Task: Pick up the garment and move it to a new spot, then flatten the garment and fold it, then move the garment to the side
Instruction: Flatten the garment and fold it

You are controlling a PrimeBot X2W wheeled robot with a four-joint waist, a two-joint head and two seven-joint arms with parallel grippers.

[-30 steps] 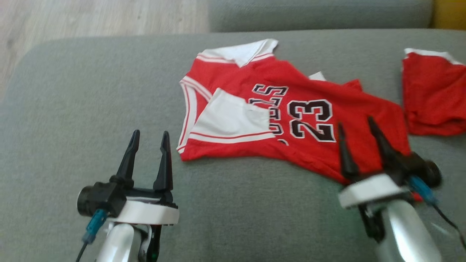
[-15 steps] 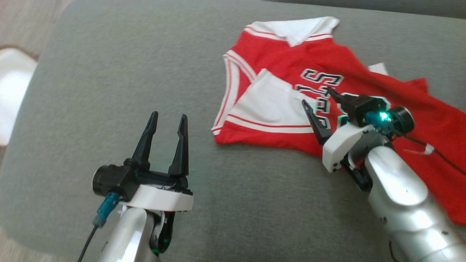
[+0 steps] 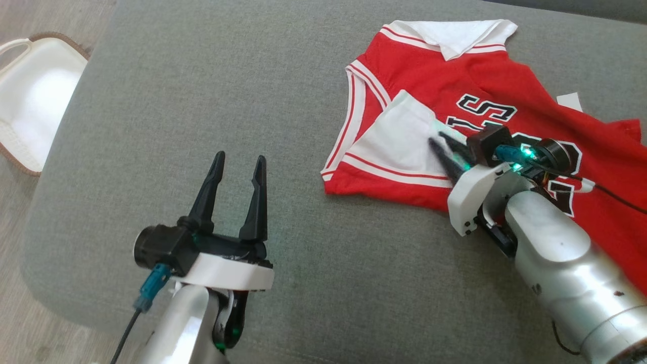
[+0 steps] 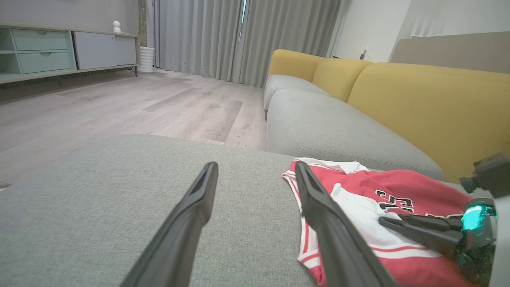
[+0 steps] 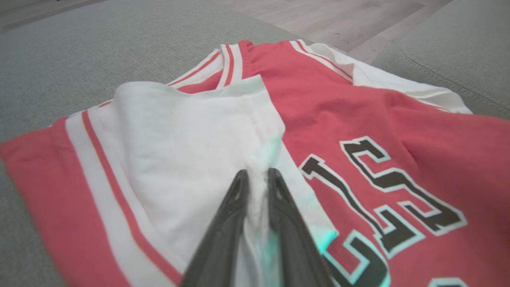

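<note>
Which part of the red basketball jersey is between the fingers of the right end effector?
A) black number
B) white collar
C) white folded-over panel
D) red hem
C: the right end effector pinches a ridge of the white folded-over panel on the red basketball jersey.

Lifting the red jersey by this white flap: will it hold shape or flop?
Probably floppy: the red jersey lies creased, its white flap folded over. Pinched at one spot by the right gripper, it would likely hang and bunch. Thin cloth, so likely light.
</note>
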